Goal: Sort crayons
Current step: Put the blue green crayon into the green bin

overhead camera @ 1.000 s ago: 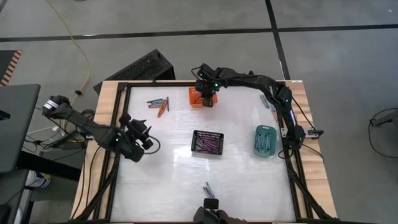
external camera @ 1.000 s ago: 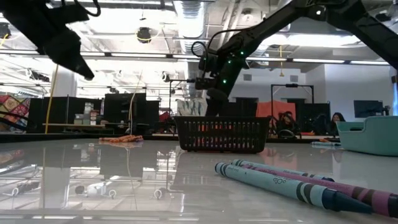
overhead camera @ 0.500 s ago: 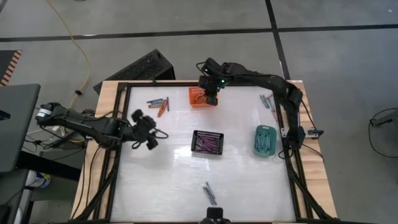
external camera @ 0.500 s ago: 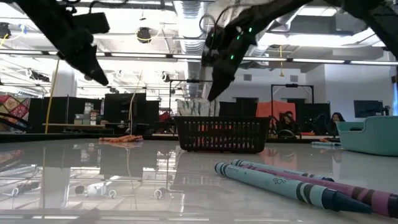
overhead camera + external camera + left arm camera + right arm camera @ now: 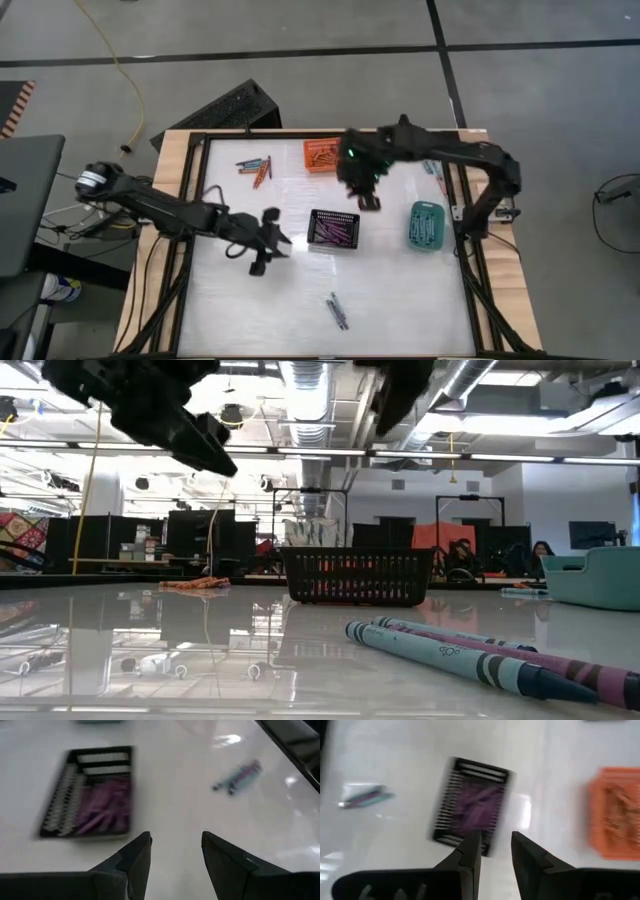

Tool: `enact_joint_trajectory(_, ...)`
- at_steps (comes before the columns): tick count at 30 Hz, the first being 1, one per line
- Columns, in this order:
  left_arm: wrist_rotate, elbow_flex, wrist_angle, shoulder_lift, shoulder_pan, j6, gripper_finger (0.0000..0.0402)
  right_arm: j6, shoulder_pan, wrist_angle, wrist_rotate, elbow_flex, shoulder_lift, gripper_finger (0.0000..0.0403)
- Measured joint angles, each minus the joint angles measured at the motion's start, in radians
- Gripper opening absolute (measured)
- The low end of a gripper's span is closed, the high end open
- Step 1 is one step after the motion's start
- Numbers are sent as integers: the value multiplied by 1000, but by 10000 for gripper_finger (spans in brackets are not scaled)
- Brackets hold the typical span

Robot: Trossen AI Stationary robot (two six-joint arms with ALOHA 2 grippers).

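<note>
Loose crayons [image 5: 337, 311] at 6 o'clock on counter [image 5: 400, 290]: light, stiff, prone to roll; pinch mid-shaft across the barrel. Left hand [image 5: 268, 243] parted, empty, nearest; right hand [image 5: 368, 195] narrowly parted, empty, at 1 o'clock.

In the high view the bench [image 5: 400, 290] lies bare across its lower left and lower right, open room for a pass. A black basket [image 5: 333, 229] stands at the middle, a teal basket [image 5: 425, 224] at right, an orange basket [image 5: 322, 154] at upper centre. Loose crayons [image 5: 337, 310] lie at lower centre, another cluster [image 5: 256, 167] at upper left. The left gripper [image 5: 264, 245] hangs just left of the black basket; the right gripper [image 5: 366, 192] hangs between the orange and black baskets.
</note>
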Motion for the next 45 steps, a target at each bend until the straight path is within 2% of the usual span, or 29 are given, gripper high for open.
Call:
enact_joint_trajectory(3, 65, 9, 96, 98, -24, 38, 164, 96, 119, -12, 0, -27, -58, 103)
enact_joint_trajectory(6, 103, 55, 117, 189, -51, 82, 164, 216, 245, -11, 15, -49, -102, 103)
enact_joint_trajectory(13, 168, 213, 99, 373, -100, 186, 164, 499, 551, -3, 193, -62, -130, 103)
enact_joint_trajectory(21, 209, 367, 27, 522, -130, 278, 164, 735, 793, 16, 365, -62, -82, 103)
enact_joint_trajectory(30, 256, 500, 18, 661, -120, 394, 164, 912, 947, 15, 555, -62, 5, 103)
enact_joint_trajectory(35, 302, 584, -53, 746, -98, 441, 162, 1000, 988, 13, 586, -62, 87, 103)
enact_joint_trajectory(39, 312, 630, -102, 774, -84, 478, 140, 1058, 1011, 5, 587, -62, 143, 103)
enact_joint_trajectory(45, 346, 635, -103, 776, -75, 519, 94, 1146, 1048, -12, 637, -62, 196, 103)
